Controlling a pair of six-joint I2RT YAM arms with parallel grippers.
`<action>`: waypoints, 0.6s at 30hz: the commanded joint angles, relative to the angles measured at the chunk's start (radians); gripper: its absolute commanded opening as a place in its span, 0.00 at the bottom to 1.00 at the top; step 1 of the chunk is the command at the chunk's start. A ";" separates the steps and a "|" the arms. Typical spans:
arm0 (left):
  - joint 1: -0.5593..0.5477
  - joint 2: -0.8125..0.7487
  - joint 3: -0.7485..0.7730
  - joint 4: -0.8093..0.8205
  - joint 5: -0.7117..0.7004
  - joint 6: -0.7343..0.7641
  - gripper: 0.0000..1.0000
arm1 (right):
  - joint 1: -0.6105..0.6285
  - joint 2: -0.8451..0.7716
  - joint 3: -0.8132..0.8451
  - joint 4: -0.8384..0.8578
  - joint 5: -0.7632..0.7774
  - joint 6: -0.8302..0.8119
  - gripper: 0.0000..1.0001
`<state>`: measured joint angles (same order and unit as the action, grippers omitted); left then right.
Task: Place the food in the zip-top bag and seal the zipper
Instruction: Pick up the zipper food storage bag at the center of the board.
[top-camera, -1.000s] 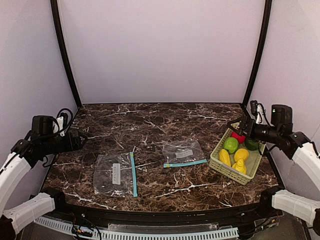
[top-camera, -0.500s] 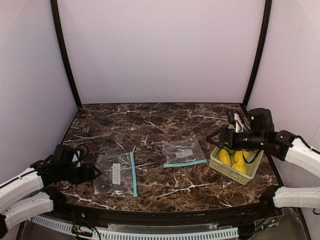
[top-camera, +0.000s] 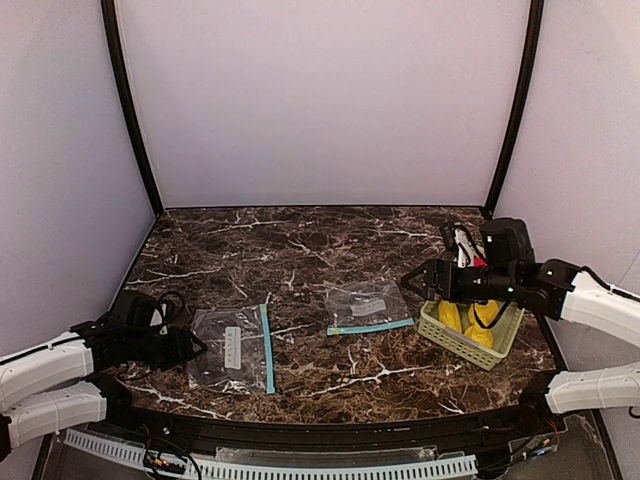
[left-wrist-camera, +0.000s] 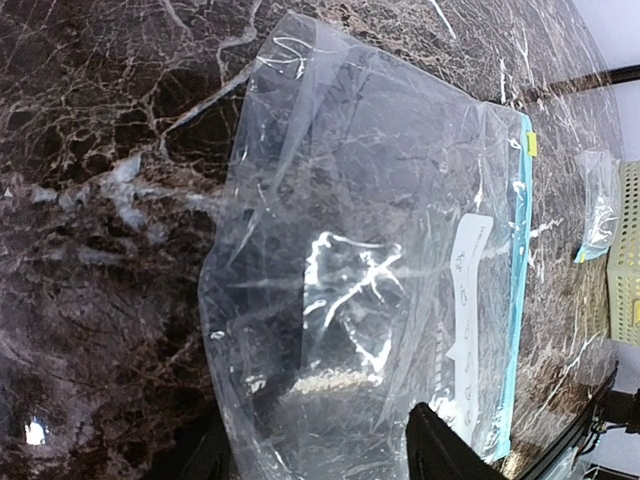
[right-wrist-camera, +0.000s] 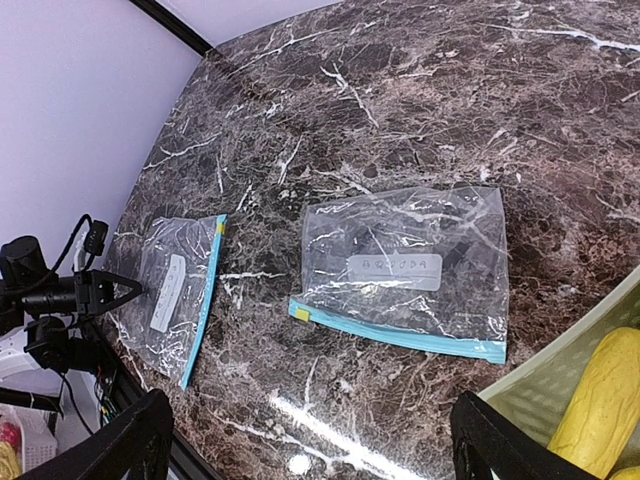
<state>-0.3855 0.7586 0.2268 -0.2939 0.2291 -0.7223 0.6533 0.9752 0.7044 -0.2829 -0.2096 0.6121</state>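
Note:
Two clear zip-top bags with blue zippers lie flat on the marble table, a left bag and a right bag. My left gripper is low at the left bag's left edge. In the left wrist view the bag fills the frame, and its near edge lies between the parted jaws of my left gripper. My right gripper hovers open just left of the basket, with the right bag below and ahead of it. Yellow food shows in the basket; my arm hides the other pieces.
The pale green slatted basket stands at the right side of the table, and its wall holding a yellow piece shows in the right wrist view. Black frame posts stand at both back corners.
My left arm dropped from high on the left to the left bag's edge, and its jaws narrowed. My right arm swung left from over the basket towards the right bag, still open.

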 joint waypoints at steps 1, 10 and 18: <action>-0.004 0.018 -0.022 0.040 0.016 -0.012 0.56 | 0.012 -0.012 0.024 0.031 0.028 0.013 0.94; -0.004 0.010 -0.032 0.084 0.048 -0.014 0.12 | 0.015 -0.034 0.000 0.027 0.024 0.033 0.94; -0.004 -0.034 0.001 0.169 0.145 0.030 0.01 | 0.028 -0.068 -0.025 0.037 0.017 0.061 0.94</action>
<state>-0.3855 0.7540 0.2115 -0.1883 0.3019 -0.7334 0.6621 0.9329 0.7040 -0.2825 -0.1970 0.6476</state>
